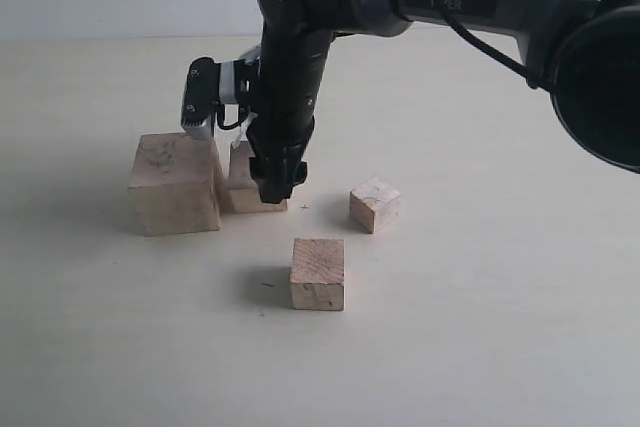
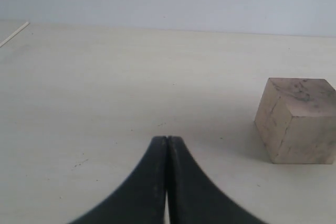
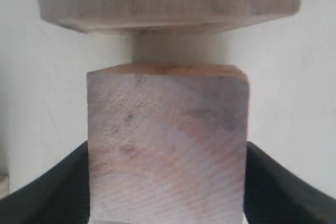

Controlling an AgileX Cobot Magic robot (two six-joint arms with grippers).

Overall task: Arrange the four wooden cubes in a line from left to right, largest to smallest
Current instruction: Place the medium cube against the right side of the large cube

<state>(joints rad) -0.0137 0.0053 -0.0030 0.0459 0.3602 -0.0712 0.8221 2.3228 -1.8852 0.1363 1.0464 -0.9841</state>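
1. Left claw point(image 2: 167, 148): pressed together, empty, high over the worktop point(image 2: 105, 77).
2. Largest cube point(image 1: 175, 184) stands leftmost.
3. Right claw point(image 1: 277, 183) pinches a smaller cube point(image 1: 245, 179) just beside it, so slot 2 is being filled. Next, it should seat the cube, let go and lift clear.
4. Front cube point(image 1: 318, 274) and back cube point(image 1: 375, 205) sit loose to the right, not yet in line.

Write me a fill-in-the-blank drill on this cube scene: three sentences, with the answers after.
1. The exterior view shows ___ wooden cubes on the table.
2. Of them, the largest cube sits farthest to the ___ in that view.
3. The right gripper is closed on the neighbouring cube, while the left gripper is shut on ___.

Missing words: four; left; nothing.
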